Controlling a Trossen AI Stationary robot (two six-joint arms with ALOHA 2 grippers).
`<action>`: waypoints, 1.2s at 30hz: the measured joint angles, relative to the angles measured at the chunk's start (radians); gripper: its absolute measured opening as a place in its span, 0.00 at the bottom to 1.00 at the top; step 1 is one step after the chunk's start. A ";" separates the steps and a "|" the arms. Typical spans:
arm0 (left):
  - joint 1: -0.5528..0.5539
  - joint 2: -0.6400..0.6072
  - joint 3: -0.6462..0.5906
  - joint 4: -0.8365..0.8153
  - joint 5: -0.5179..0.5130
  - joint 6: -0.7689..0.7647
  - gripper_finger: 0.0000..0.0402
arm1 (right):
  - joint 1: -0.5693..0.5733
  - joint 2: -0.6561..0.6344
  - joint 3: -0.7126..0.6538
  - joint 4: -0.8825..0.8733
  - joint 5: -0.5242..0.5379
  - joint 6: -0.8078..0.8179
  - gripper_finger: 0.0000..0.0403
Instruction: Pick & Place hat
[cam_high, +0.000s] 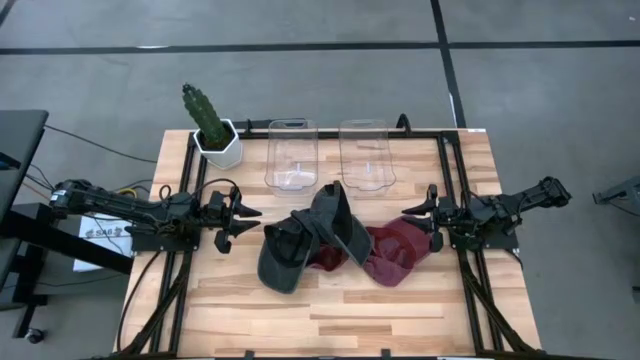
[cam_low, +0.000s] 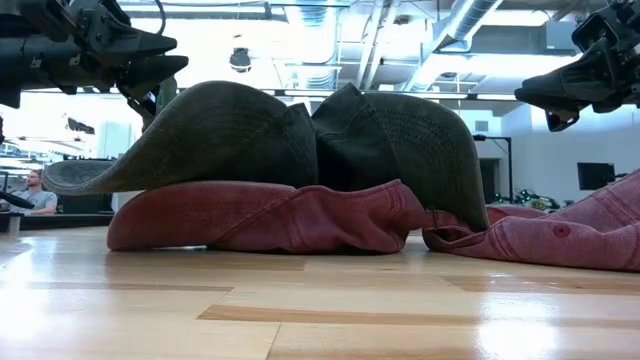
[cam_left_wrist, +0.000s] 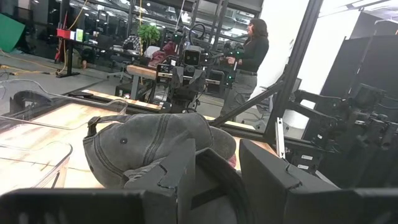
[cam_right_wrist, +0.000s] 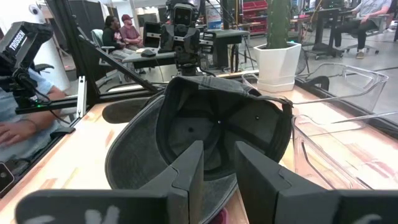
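Two dark grey caps and two red caps lie heaped at the table's middle. One grey cap (cam_high: 283, 258) rests hollow up, its near edge off the wood, over a red cap (cam_high: 325, 260). The other grey cap (cam_high: 340, 222) stands on its side with its hollow (cam_right_wrist: 211, 130) facing the right arm, leaning on the second red cap (cam_high: 397, 250). My left gripper (cam_high: 247, 224) hovers open just left of the heap, above table level (cam_low: 180, 52), facing the grey caps (cam_left_wrist: 155, 149). My right gripper (cam_high: 418, 222) hovers open just right of it (cam_low: 535, 108).
Two clear plastic bins (cam_high: 290, 155) (cam_high: 362, 152) stand side by side beyond the caps, toward the far edge. A potted cactus in a white pot (cam_high: 217, 138) is at the far left corner. Black frame rails (cam_high: 455, 200) run along both sides. Bare wood (cam_high: 350, 310) lies nearer.
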 joint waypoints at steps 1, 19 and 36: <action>0.000 0.000 0.000 0.000 0.000 0.000 0.30 | 0.000 0.000 0.000 0.000 0.000 0.000 0.20; 0.000 0.000 0.000 0.000 0.000 0.000 0.30 | 0.000 0.000 0.000 0.000 0.000 0.000 0.20; 0.000 0.000 0.000 0.039 0.000 0.000 0.30 | -0.001 0.000 -0.006 0.270 0.001 0.033 0.20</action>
